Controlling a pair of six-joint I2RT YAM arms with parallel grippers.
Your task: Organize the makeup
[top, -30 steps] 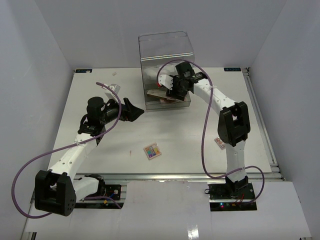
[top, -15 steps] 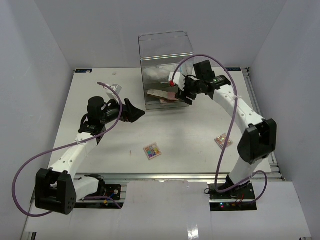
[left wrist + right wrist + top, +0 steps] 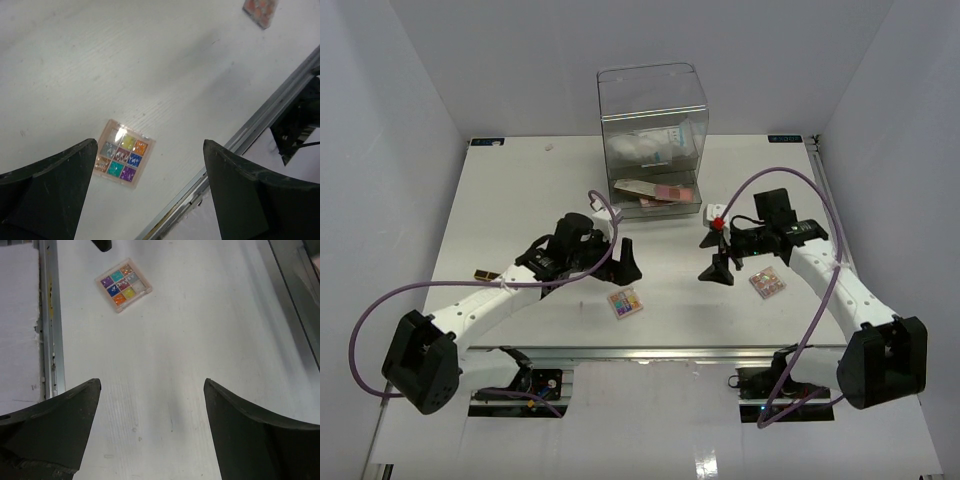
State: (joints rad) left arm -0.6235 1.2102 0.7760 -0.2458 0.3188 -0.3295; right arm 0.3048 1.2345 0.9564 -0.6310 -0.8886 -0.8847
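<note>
A small colourful eyeshadow palette (image 3: 624, 302) lies near the table's front edge; it also shows in the left wrist view (image 3: 122, 159) and the right wrist view (image 3: 123, 284). A second, orange-toned palette (image 3: 767, 283) lies to its right and shows in the left wrist view (image 3: 260, 10). My left gripper (image 3: 629, 262) is open and empty, just behind the first palette (image 3: 150, 143). My right gripper (image 3: 713, 256) is open and empty over bare table (image 3: 152, 382). Inside the clear drawer box (image 3: 652, 95) lie a white-blue packet (image 3: 662, 140), a pink pad (image 3: 671, 189) and a brownish item (image 3: 632, 187).
The metal rail (image 3: 720, 352) runs along the table's front edge, close to the first palette. The right arm's purple cable (image 3: 820, 200) loops above the table. A small dark object (image 3: 480, 272) lies at the left beside the left arm.
My right gripper has pulled out of the drawer box and come toward the front middle, open. My left gripper has moved right and toward the front, close to the colourful palette.
</note>
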